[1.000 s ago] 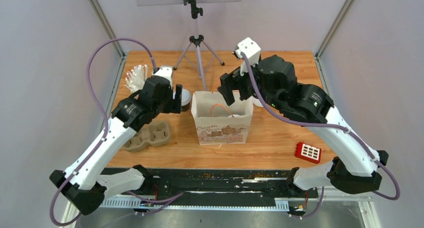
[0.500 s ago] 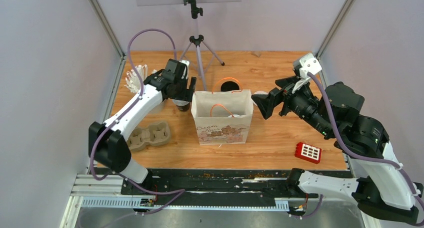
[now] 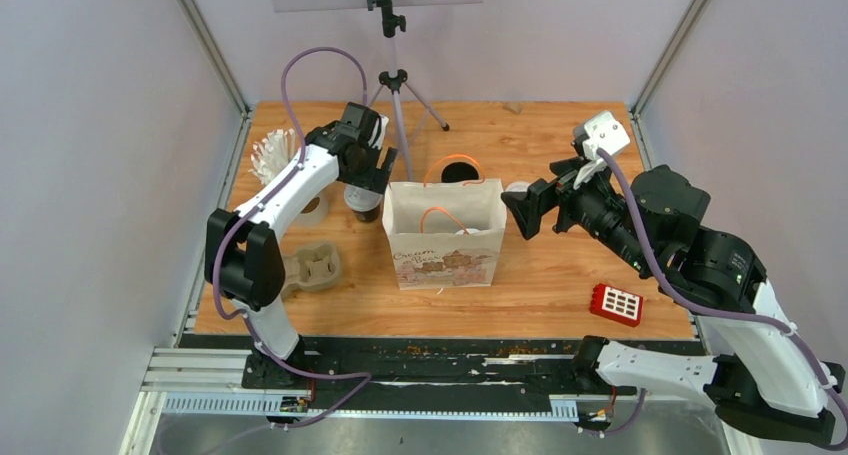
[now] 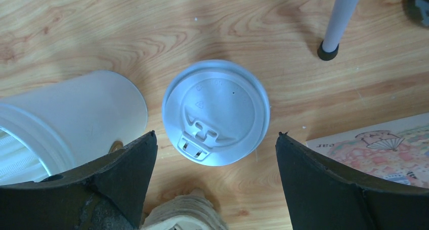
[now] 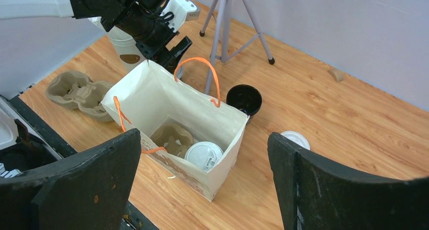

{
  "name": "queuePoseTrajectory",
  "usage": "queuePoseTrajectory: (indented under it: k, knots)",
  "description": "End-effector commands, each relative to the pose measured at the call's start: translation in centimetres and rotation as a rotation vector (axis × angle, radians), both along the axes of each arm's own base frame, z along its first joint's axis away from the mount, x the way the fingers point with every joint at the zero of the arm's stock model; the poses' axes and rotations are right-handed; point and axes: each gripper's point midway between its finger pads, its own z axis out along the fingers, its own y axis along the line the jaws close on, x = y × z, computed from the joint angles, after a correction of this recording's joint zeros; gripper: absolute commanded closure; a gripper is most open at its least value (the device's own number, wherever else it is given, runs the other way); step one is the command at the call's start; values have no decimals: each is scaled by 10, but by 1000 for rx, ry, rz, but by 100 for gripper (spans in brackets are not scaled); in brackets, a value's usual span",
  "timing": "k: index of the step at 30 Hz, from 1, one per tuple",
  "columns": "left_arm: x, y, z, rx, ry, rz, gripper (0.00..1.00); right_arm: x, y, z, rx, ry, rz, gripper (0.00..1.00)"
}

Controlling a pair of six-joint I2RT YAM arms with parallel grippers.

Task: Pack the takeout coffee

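Cup [image 5: 203, 154] inside bag [image 5: 146, 96], right-wrist view

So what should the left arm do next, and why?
Probably lower the left tool straight down and close on the lidded cup: its fingers stand open either side of the white lid, holding nothing. The paper bag beside it already has one packed cup inside.

1. Setting: a robotics lab test cell, not a café or a home.
2. Enclosure: blank pale wall panels [image 3: 90, 175] on aluminium frame posts [image 3: 205, 40] box in a wooden desk [image 3: 560, 135].
3. Rig: the left arm [image 3: 285, 190] and right arm [image 3: 700, 260] are mounted on a black rail [image 3: 450, 353] at the near edge.
4. A tripod [image 3: 397, 105] stands at the rear of the desk.
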Motion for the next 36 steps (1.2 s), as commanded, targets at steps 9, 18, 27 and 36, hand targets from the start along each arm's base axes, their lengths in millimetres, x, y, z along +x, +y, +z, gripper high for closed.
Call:
queuePoseTrajectory:
  k: [9,18,27,36]
  knots:
    - [2,4,-12,1,52,-73,5,6,3,9,-17,-54,-1,4]
    - [3,6,-24,13,82,-87,6,7,4,6,-22,-56,-5,4]
    - [1,5,-32,7,113,-101,13,7,2,5,-26,-57,-6,4]
    - [-17,7,-17,-1,160,-114,28,7,6,-6,-34,-43,7,4]
